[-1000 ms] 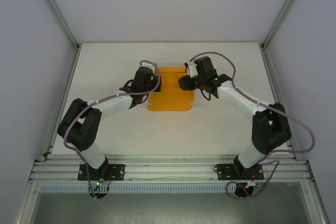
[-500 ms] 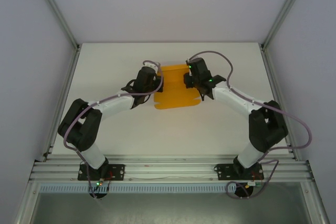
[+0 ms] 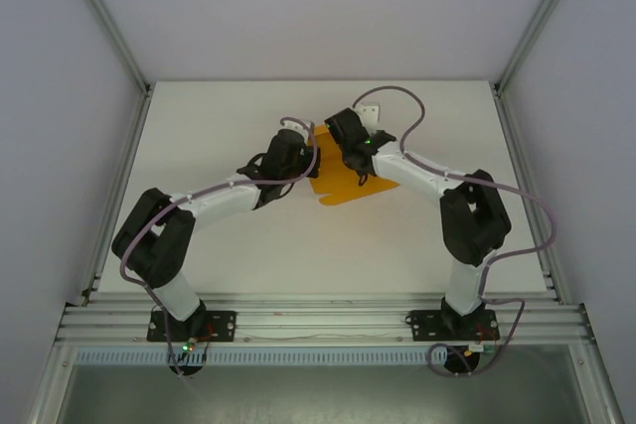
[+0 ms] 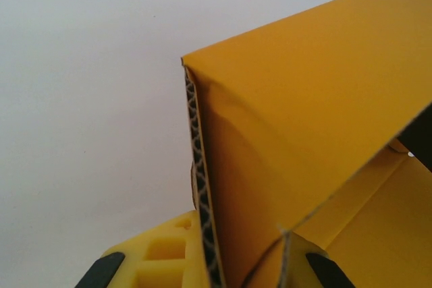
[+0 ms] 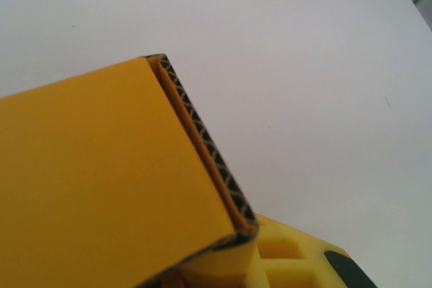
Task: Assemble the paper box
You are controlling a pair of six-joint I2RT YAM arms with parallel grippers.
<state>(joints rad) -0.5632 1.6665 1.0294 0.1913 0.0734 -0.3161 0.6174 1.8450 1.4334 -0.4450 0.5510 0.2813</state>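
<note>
Pinching raised flaps at either side of the paper box (image 3: 345,187), the left gripper (image 3: 304,158) and right gripper (image 3: 344,150) are clamped almost shut on the card, apparently to fold its walls up. The box's base lies on the table (image 3: 229,116) beneath.

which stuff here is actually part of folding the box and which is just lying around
Part of the job:
- paper box, orange card, partly folded up
- left gripper, shut on one edge of it
- right gripper, closed on the opposite edge

Just lying about:
- nothing
</note>
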